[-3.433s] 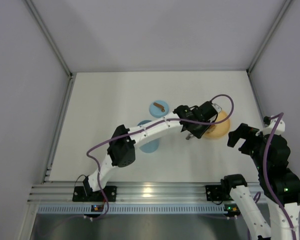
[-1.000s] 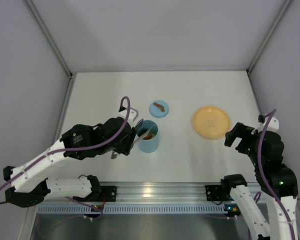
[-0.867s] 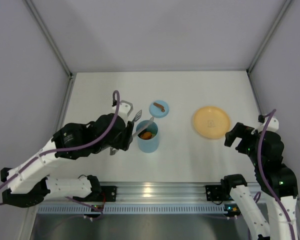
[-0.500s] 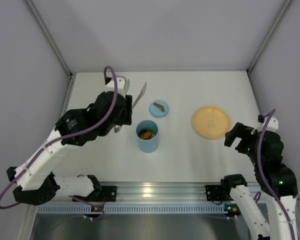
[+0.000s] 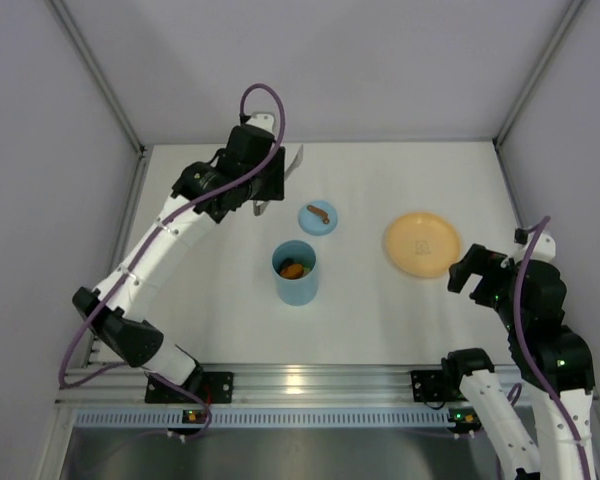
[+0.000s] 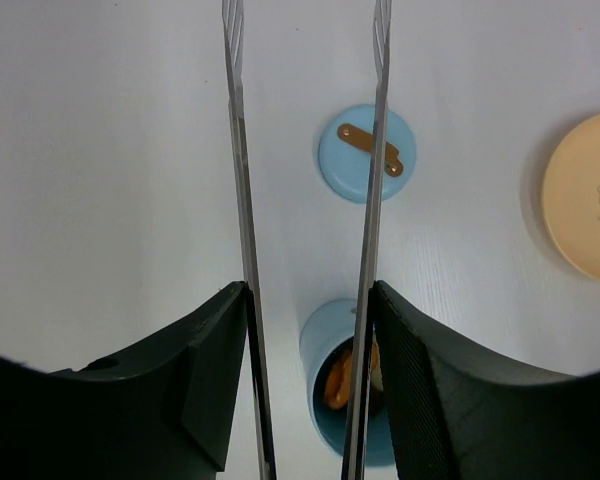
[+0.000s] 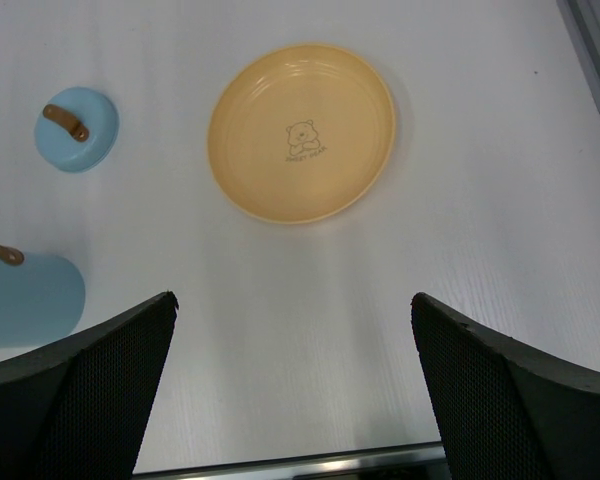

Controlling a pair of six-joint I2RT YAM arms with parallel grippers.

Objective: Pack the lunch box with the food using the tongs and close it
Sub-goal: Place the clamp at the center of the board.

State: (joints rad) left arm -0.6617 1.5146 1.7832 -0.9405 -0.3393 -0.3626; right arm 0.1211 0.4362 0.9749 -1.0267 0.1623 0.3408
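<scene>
The light blue lunch box [image 5: 296, 272] stands open mid-table with orange and brown food [image 5: 294, 268] inside; in the left wrist view the lunch box [image 6: 315, 340] and its food [image 6: 338, 375] show below my fingers. The round blue lid [image 5: 318, 217] with its brown handle lies flat behind it. My left gripper [image 5: 265, 178] is raised over the back left of the table, part open and holding the tongs [image 6: 238, 150]. The two thin arms stand apart with nothing between their tips. My right gripper [image 7: 292, 310] is wide open and holds nothing, at the near right.
An orange-yellow plate [image 5: 422, 243] lies at the right with nothing on it, just ahead of the right gripper. Grey walls enclose the table on three sides. A metal rail [image 5: 310, 385] runs along the near edge.
My left arm has lifted the tongs away from the lunch box and swung them to the back left of the table. The tongs' arms have spread slightly. The right arm has not moved.
</scene>
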